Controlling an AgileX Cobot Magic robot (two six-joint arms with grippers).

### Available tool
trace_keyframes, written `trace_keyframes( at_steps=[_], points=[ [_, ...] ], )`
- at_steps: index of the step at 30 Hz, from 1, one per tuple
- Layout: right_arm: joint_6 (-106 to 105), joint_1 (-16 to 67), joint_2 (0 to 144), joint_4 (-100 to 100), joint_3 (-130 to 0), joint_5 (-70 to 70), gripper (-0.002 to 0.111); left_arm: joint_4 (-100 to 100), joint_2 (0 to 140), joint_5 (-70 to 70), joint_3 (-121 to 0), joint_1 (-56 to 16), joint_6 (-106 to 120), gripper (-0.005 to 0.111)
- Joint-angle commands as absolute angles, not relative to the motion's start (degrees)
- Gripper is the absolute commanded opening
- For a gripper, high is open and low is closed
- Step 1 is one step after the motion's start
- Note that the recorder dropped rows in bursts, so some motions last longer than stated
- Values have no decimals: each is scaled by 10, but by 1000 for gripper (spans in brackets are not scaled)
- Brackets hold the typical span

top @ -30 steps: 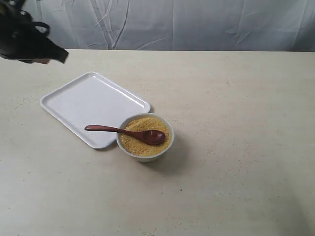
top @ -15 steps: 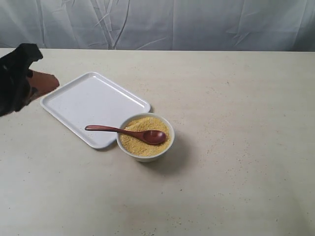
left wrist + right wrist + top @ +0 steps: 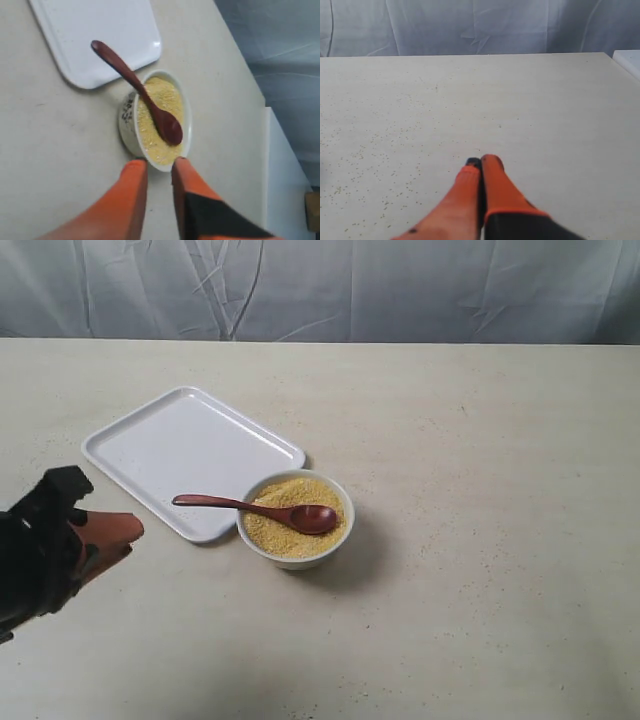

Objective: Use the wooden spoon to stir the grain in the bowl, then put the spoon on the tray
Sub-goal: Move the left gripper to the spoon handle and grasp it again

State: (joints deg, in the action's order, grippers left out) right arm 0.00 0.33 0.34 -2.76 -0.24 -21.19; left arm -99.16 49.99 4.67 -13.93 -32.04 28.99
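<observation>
A small white bowl (image 3: 262, 544) full of yellow grain (image 3: 283, 534) stands just off the near corner of the white tray (image 3: 170, 448). The dark wooden spoon (image 3: 255, 509) lies with its oval end on the grain and its handle sticking out over the tray's corner. In the left wrist view the bowl (image 3: 128, 119), grain (image 3: 150, 135), spoon (image 3: 135, 90) and tray (image 3: 97, 35) all show. My left gripper (image 3: 125, 538) hangs at the left, apart from the bowl, its orange fingers (image 3: 135, 195) slightly parted and empty. My right gripper (image 3: 481, 162) is shut over bare table.
A beige table (image 3: 480, 490) stretches wide to the right of the bowl. A grey cloth backdrop (image 3: 400, 290) hangs behind the far edge. A white surface edge (image 3: 282, 190) shows beside the table in the left wrist view.
My left arm has come down from the upper left corner to the lower left, nearer the table front. Bowl, spoon and tray have not moved.
</observation>
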Motion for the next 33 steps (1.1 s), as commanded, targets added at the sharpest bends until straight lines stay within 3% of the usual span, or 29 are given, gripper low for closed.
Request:
trace_keyframes(
  at_steps=[1,4,10,18,22,26,33],
  points=[
    [0,0,0,-29,0,-206,-1,-999,536,0,-132,-324,292,50],
    [0,0,0,-29,0,-206,-1,-999,564,0,-133,-324,292,60],
    [0,0,0,-29,0,-206,-1,-999,645,0,-145,-324,292,60],
    [0,0,0,-29,0,-206,-1,-923,775,0,-246,-329,293,56],
    [0,0,0,-29,0,-206,-1,-958,791,-3,-251,-413,287,56],
    [0,0,0,-29,0,-206,-1,-887,783,-220,-257,-583,295,56],
    [0,0,0,-29,0,-206,-1,-825,759,-227,-257,-607,327,53]
  ],
)
